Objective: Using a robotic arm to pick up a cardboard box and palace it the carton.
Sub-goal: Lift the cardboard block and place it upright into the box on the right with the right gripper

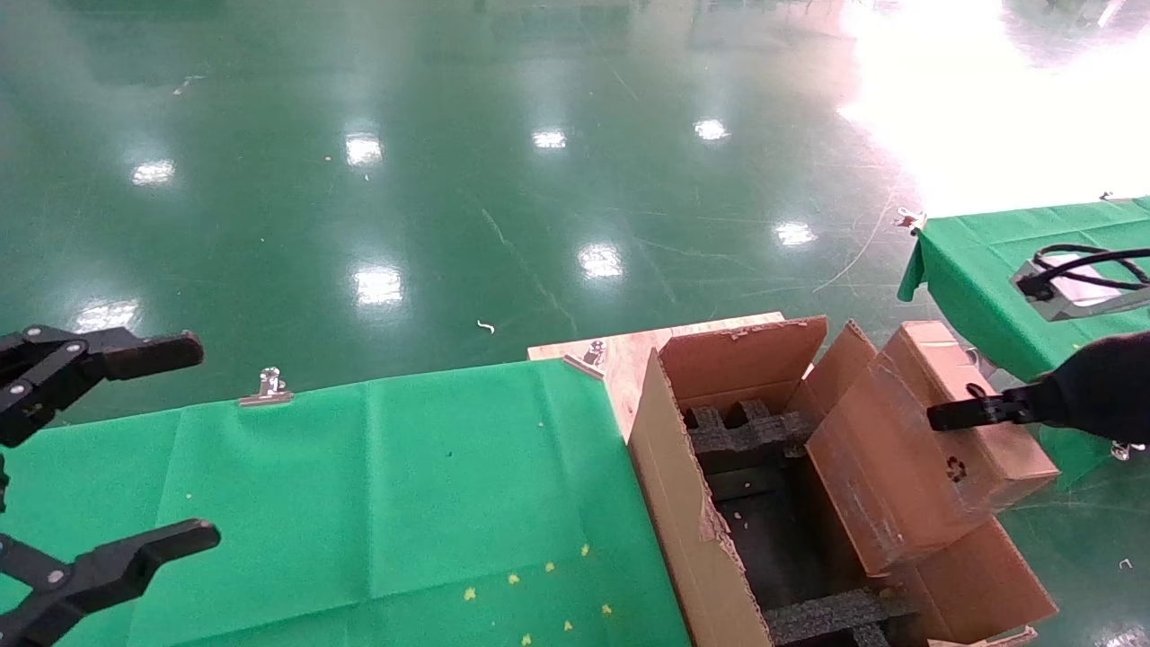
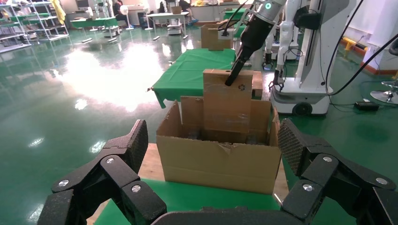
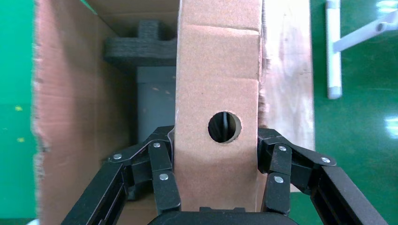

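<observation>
The small flat cardboard box [image 1: 907,449] hangs tilted, its lower end down inside the large torn-flap carton [image 1: 669,485], its upper end leaning out over the carton's right side. My right gripper [image 1: 975,415] is shut on the box's upper end. In the right wrist view the gripper [image 3: 217,157] clamps both broad faces of the box [image 3: 218,70], whose narrow side with the round hole faces the camera. My left gripper [image 1: 202,440] is open and empty over the green table at the far left. The left wrist view shows it [image 2: 213,150] open, facing the carton [image 2: 216,161] and the box [image 2: 227,101].
Black foam inserts [image 1: 746,431] line the carton's inside. The carton stands on a wooden board [image 1: 620,355] at the right end of the green-covered table [image 1: 404,485]. A second green table [image 1: 979,261] stands to the right. Metal clips [image 1: 267,386] hold the cloth's far edge.
</observation>
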You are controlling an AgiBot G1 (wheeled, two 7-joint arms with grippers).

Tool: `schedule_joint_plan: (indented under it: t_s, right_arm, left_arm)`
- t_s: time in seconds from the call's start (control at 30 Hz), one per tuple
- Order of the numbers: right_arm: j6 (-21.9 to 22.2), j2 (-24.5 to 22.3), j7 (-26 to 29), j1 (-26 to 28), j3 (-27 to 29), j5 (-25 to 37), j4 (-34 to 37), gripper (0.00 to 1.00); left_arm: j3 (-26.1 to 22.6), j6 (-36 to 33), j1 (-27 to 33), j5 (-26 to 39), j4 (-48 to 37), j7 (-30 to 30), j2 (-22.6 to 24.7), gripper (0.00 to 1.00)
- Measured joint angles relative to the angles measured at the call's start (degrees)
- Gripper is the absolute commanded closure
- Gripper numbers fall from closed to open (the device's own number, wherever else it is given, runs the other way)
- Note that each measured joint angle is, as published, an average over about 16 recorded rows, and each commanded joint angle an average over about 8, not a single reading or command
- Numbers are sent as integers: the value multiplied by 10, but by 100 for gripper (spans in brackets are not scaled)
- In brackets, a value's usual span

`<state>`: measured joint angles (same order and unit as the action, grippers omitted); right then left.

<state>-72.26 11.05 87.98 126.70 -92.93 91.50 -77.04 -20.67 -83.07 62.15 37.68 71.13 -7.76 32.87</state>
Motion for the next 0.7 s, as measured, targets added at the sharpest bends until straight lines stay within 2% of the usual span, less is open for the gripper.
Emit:
schedule_joint_plan:
  t_s: [0.7]
  right_arm:
    - [85, 8, 26, -64, -39, 35, 2, 100]
  left_arm:
    - [0, 0, 0, 0, 0, 0, 0, 0]
